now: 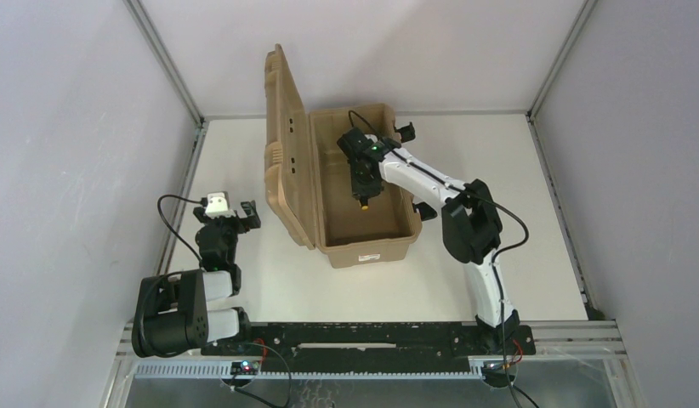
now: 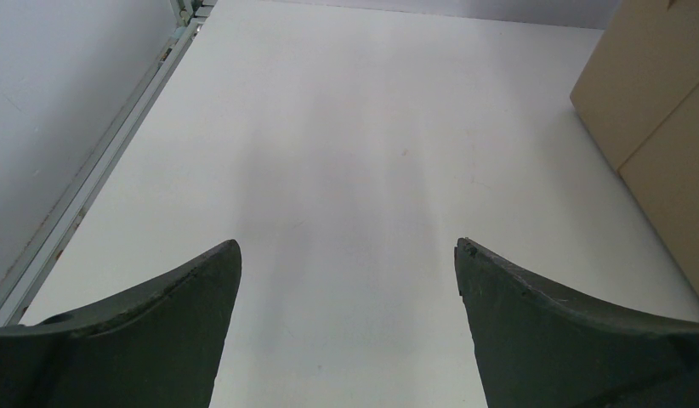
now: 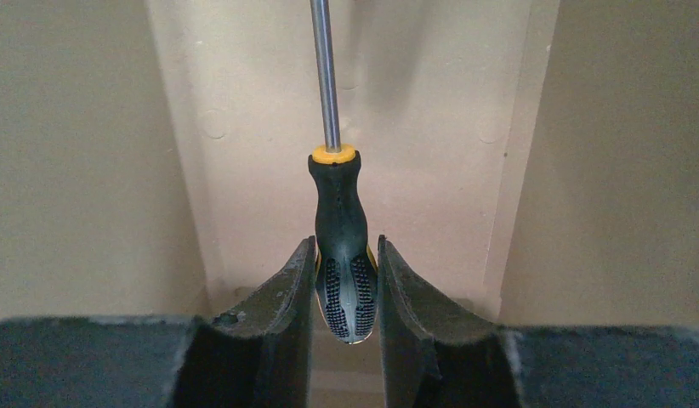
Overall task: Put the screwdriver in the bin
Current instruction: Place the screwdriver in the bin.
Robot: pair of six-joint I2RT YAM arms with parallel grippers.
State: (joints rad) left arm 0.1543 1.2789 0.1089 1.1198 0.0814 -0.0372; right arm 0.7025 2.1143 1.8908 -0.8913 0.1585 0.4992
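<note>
The tan bin [image 1: 367, 246] stands open mid-table, its lid [image 1: 286, 153] raised on the left. My right gripper [image 1: 363, 174] reaches down into the bin and is shut on the screwdriver [image 3: 342, 238]. Both fingers [image 3: 282, 289] press the sides of its black, yellow-trimmed handle, and the metal shaft [image 3: 325, 76] points away along the bin's tan inner wall [image 3: 82, 170]. From above, the handle's orange end [image 1: 363, 203] shows just below the gripper. My left gripper [image 1: 231, 217] rests over bare table left of the bin, open with nothing between its fingers [image 2: 167, 331].
The bin's black latches [image 1: 405, 129] stick out on its right side. A corner of the lid [image 2: 661, 110] shows at the right of the left wrist view. Metal rails [image 1: 180, 195] and grey walls border the white table.
</note>
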